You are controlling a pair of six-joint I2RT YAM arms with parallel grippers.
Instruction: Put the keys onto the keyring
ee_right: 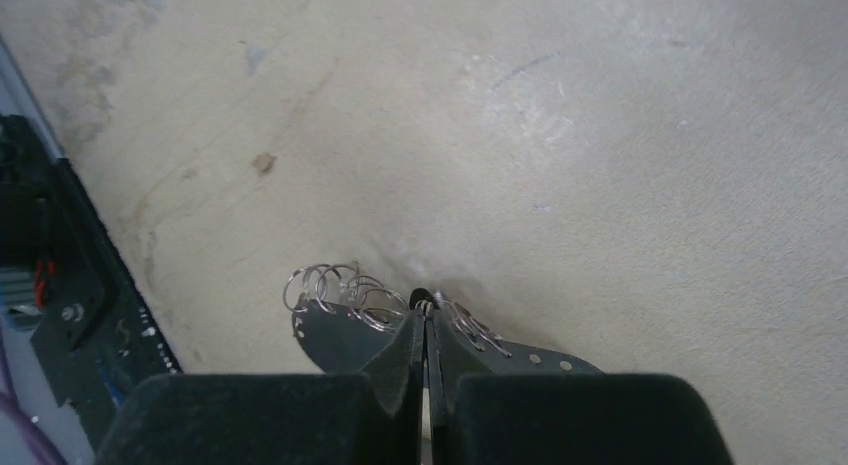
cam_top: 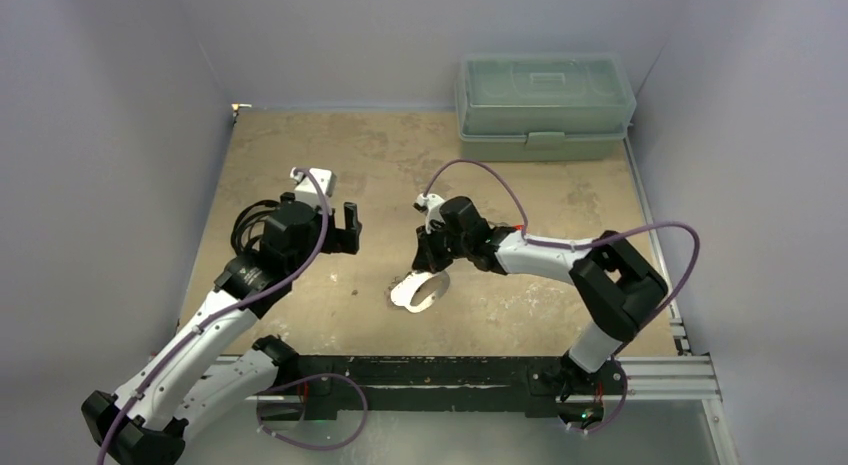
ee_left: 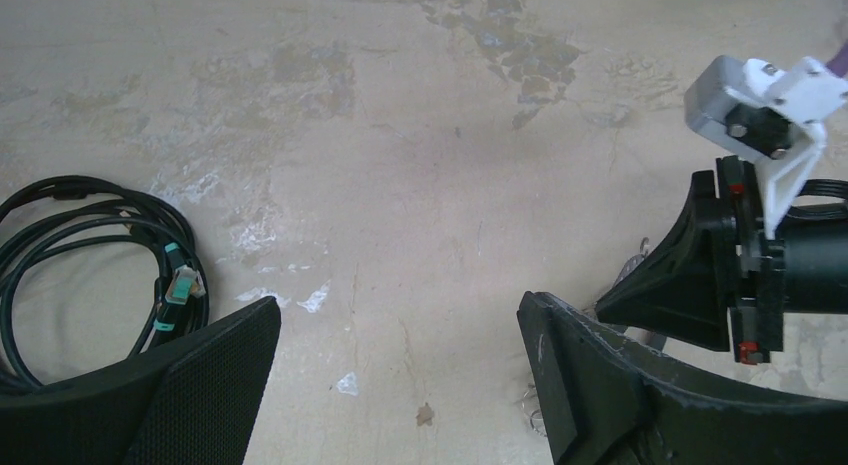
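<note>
1. The coiled black cable (ee_left: pixel 60 235) lies at the left of the table (cam_top: pixel 300 155), apart from the work.
2. The left gripper (ee_left: pixel 398 320) is held above the table with its jaws spread wide and nothing between them, probably ready to take something.
3. The keyring (ee_right: pixel 335 290) is found near the table's middle, its white oval loop (cam_top: pixel 420 291) under the right gripper.
4. The right gripper (ee_right: pixel 426 330) is pressed together among the wire rings, seemingly nipping one thin link to steady the bunch.
5. The green lidded box (cam_top: pixel 545 105) is set at the far right.
6. The red-headed key cannot be made out in any view.
</note>
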